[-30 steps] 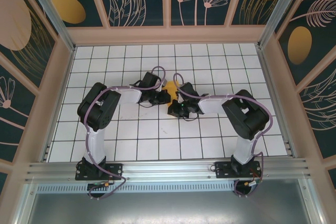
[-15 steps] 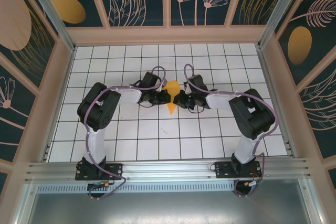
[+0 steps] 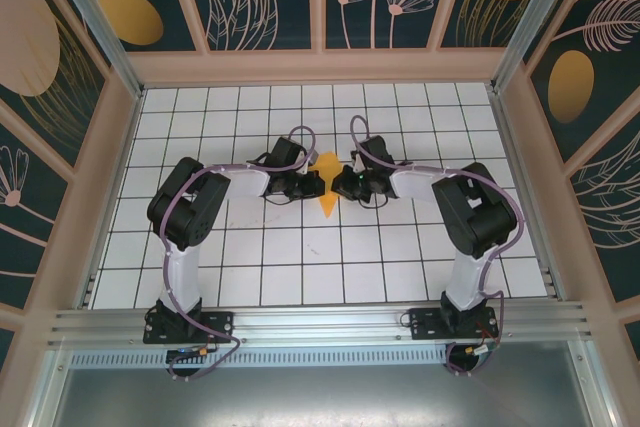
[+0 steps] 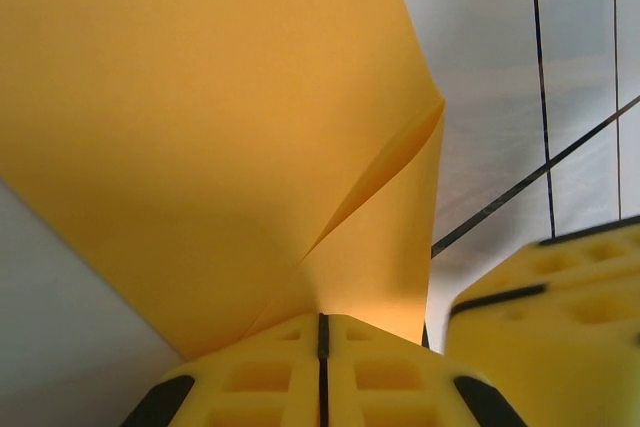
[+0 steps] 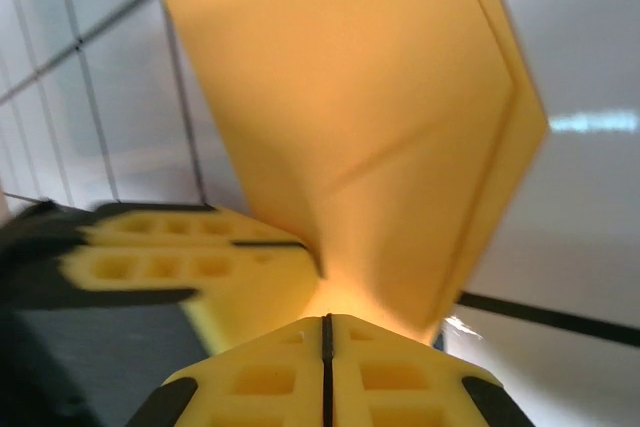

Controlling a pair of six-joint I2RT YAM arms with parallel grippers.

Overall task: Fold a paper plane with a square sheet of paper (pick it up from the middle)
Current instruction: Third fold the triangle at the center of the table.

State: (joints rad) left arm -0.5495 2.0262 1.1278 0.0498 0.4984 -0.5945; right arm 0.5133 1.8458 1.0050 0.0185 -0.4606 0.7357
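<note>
Item: paper plane (image 3: 327,202), orange-yellow dart, over mid-surface (image 3: 300,267), tip toward the near edge. Left claw (image 3: 314,185), right claw (image 3: 341,185): each pressed together, the right one sliding along its own side. You should move both evenly, centre crease straight; lopsided tension likely tears it

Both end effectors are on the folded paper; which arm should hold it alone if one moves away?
Left, marginally: the left end effector is shut on the paper plane where its creases converge; the right end effector slides just beside.
</note>
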